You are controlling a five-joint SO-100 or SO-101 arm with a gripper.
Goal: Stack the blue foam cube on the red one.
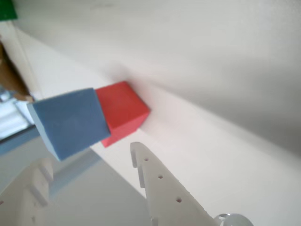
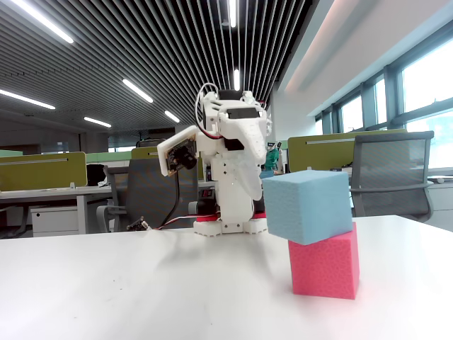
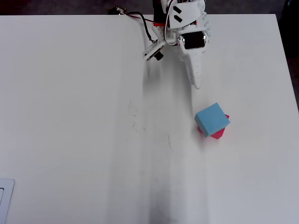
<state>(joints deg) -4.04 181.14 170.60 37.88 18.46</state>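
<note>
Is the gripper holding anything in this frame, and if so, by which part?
Nothing is held. The gripper is pulled back near the base, clear of the blue foam cube, which sits skewed on the red one.

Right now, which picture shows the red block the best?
The fixed view shows the red one best: its whole speckled front face sits in view under the blue foam cube. The wrist view shows it too, partly behind the blue cube. The overhead view shows only thin slivers poking out from beneath.
</note>
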